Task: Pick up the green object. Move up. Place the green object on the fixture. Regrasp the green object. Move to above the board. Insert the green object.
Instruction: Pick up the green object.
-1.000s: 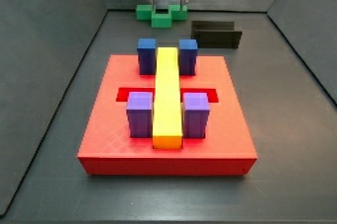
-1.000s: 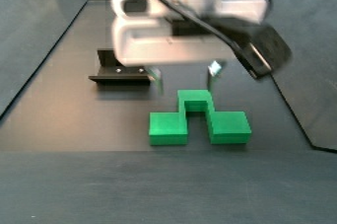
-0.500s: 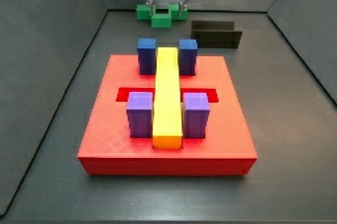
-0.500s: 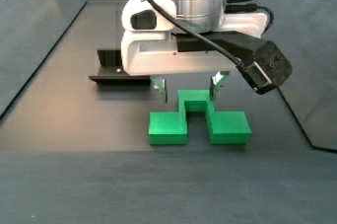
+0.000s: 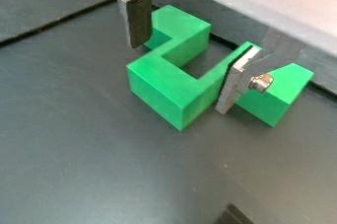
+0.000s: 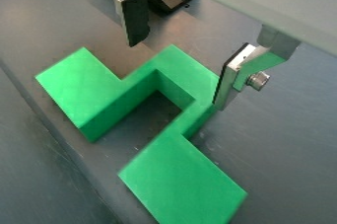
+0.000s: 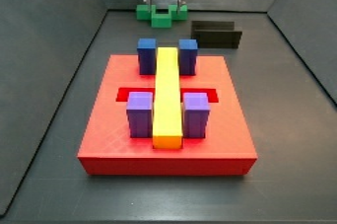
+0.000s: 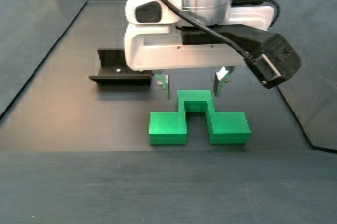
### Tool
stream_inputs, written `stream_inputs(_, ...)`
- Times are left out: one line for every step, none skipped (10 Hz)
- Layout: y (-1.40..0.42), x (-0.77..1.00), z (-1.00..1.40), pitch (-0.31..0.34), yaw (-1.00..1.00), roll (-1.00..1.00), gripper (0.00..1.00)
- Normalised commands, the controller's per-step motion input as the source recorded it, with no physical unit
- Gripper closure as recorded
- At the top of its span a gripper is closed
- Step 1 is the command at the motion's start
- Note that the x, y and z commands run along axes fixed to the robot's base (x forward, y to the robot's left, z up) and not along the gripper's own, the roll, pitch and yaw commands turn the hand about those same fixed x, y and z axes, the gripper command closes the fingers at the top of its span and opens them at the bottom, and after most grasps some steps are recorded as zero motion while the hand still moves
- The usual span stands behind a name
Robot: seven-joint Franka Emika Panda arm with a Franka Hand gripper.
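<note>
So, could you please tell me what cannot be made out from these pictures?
- Whether the gripper fingers touch the green object: they straddle its stem, open; contact is unclear.
- The fixture: the gripper body partly hides it in a side view.
- The board: outside both wrist views.

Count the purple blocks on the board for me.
2. One purple block stands left of the yellow bar, the other right of it, both at the board's near end. The hand is far off, over the green piece.
</note>
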Motion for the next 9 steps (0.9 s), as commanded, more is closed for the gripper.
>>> stream_inputs(0.0, -0.27, -0.2, 0.0, 0.0, 0.13, 0.0)
stream_inputs(0.0, -0.07, -0.13, 0.0, 0.0, 0.06, 0.0)
stream_inputs(0.0, -0.01, -0.15, 0.0, 0.0, 0.05, 0.0)
stream_inputs(0.0, 0.0, -0.19, 0.0, 0.0, 0.04, 0.0)
stream_inputs(0.0, 0.01, -0.31, 0.0, 0.0, 0.02, 0.0)
stream_inputs(0.0, 0.09, -0.38, 0.0, -0.05, 0.04, 0.0)
stream_inputs(0.0, 0.01, -0.24, 0.0, -0.02, 0.06, 0.0)
stream_inputs(0.0, 0.0, 0.0, 0.0, 0.0, 0.0, 0.0)
stream_inputs(0.0, 0.0, 0.0, 0.0, 0.0, 0.0, 1.0)
